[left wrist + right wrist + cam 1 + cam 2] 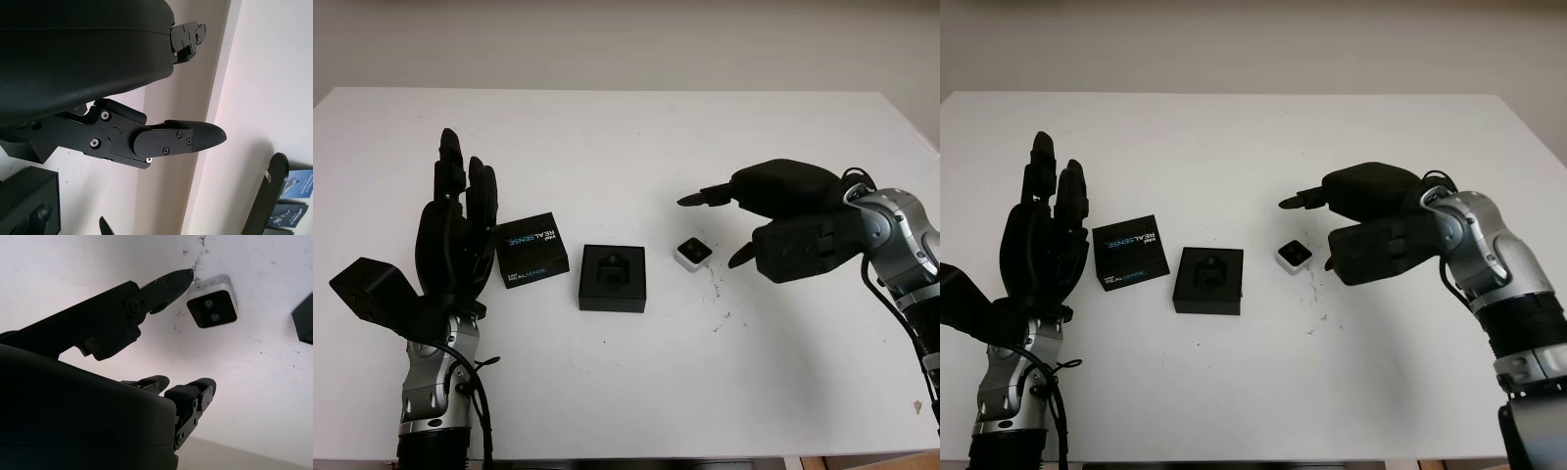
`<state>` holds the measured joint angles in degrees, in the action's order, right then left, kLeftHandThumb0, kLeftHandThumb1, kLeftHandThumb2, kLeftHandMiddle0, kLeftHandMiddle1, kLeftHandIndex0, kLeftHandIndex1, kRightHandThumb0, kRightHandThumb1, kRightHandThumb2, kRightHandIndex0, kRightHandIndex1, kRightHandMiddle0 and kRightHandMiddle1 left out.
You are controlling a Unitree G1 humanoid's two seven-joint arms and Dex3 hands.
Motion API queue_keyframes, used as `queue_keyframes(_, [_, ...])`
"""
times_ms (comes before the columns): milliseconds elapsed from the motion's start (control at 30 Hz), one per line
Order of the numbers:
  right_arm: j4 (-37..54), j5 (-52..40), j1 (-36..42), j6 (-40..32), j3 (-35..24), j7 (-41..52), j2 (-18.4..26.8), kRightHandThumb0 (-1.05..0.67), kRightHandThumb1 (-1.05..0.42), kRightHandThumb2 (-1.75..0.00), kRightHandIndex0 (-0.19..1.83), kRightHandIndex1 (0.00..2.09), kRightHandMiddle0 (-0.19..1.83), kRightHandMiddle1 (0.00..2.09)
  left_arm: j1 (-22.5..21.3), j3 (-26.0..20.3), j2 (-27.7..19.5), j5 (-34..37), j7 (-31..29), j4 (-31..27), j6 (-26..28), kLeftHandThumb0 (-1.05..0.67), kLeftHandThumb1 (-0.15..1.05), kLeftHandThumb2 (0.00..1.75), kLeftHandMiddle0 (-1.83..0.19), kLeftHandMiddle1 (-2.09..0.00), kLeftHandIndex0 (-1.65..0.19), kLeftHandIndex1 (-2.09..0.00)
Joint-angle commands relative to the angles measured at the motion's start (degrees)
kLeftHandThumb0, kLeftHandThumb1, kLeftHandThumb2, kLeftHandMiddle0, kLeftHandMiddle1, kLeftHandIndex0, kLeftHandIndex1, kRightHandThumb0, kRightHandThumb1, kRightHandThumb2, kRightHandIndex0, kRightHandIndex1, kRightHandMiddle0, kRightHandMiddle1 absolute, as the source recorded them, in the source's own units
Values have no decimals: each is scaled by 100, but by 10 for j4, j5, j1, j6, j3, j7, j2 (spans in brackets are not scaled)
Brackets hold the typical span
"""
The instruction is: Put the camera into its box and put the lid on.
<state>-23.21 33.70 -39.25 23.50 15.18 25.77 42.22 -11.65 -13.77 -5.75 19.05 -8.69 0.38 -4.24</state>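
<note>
A small silver camera with a black face (691, 253) lies on the white table (636, 137), just right of the open black box (613, 278) with its dark moulded insert. The black lid printed REALSENSE (532, 249) lies flat left of the box. My right hand (724, 220) hovers open just right of the camera, thumb and fingers on either side of it without touching; the right wrist view shows the camera (213, 302) near the thumb tip (182, 278). My left hand (460, 211) stands upright and open, left of the lid.
Dark scuff marks (717, 294) speckle the table right of the camera. The table's far edge (607, 91) meets a pale wall. The left wrist view catches the box corner (27, 205) and the lid (293, 196).
</note>
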Motion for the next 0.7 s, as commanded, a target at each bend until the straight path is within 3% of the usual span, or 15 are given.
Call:
queue_keyframes(0, [-15,7,5,14,1,-26,0,-53,-82,-7,39,9,44,10,-3,-1,1,0,-2,0,-5,-55,105,41,14,-5,17,-5])
queue_keyframes(433, [-129,29,6,102,10,-208,-30,-58,-85,-6,36,6,53,16,-2,2,3,-6,2,2,-12,-56,105,40,13,-6,15,-6])
queue_keyframes(667, [-148,22,4,84,15,-194,-39,-59,-86,-6,32,4,51,17,-1,0,2,1,-4,1,-11,-55,105,41,14,-5,17,-5])
